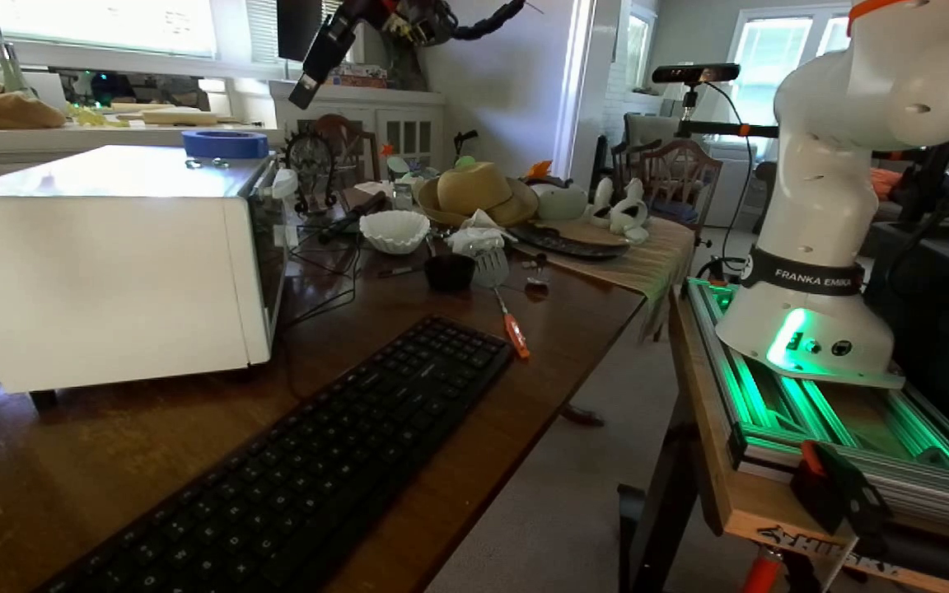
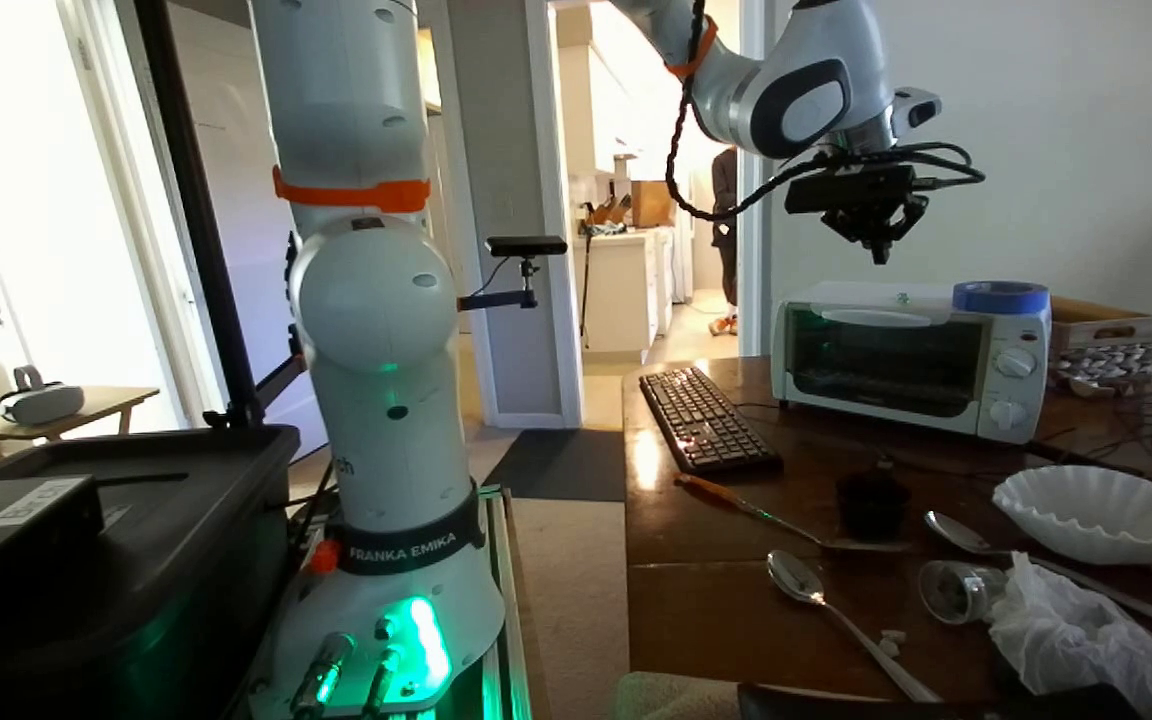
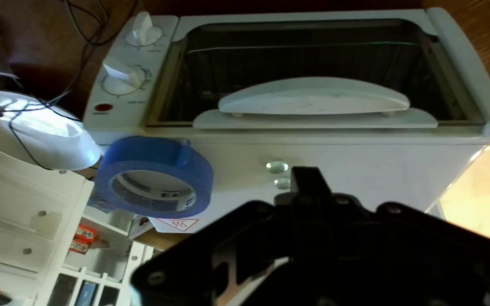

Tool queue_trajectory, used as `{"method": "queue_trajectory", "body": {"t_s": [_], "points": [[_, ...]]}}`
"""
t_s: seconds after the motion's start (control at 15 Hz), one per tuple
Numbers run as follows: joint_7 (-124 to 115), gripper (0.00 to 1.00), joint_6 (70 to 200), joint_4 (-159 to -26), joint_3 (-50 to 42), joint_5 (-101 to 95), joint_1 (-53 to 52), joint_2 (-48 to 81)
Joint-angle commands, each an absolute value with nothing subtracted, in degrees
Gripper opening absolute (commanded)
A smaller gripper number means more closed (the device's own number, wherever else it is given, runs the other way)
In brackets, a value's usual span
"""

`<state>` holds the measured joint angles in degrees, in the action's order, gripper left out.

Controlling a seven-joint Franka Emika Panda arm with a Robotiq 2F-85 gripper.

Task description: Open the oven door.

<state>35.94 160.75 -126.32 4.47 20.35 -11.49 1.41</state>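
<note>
The oven is a white boxy countertop appliance on the wooden table, seen in both exterior views (image 1: 104, 288) (image 2: 1021, 400) and in the wrist view (image 3: 377, 165). Its oven door is dark glass, shut against the front, in an exterior view (image 2: 886, 368) and the wrist view (image 3: 313, 59). A white curved handle (image 3: 313, 97) runs along the door's top edge; it also shows in an exterior view (image 2: 866, 316). My gripper (image 3: 309, 180) is shut with its fingertips together, empty. It points down above the oven top, apart from it, in both exterior views (image 1: 307, 89) (image 2: 879, 252).
A blue tape roll (image 3: 155, 178) and two clear beads (image 3: 277, 166) lie on the oven top. Two knobs (image 3: 121, 78) sit beside the door. A black keyboard (image 1: 343, 428), spatula (image 1: 507, 317), black cup (image 2: 872, 503), white fluted bowl (image 2: 1101, 512) and cables share the table.
</note>
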Motion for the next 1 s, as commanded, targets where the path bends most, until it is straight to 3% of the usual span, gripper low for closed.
{"method": "queue_trajectory", "body": {"t_s": [0.0,0.93], "points": [[42.25,0.00,161.81,-125.50,6.37,26.18,-12.58,3.55],[47.43,0.00,166.34,-126.22,7.37,29.69,-11.69,7.72]]}}
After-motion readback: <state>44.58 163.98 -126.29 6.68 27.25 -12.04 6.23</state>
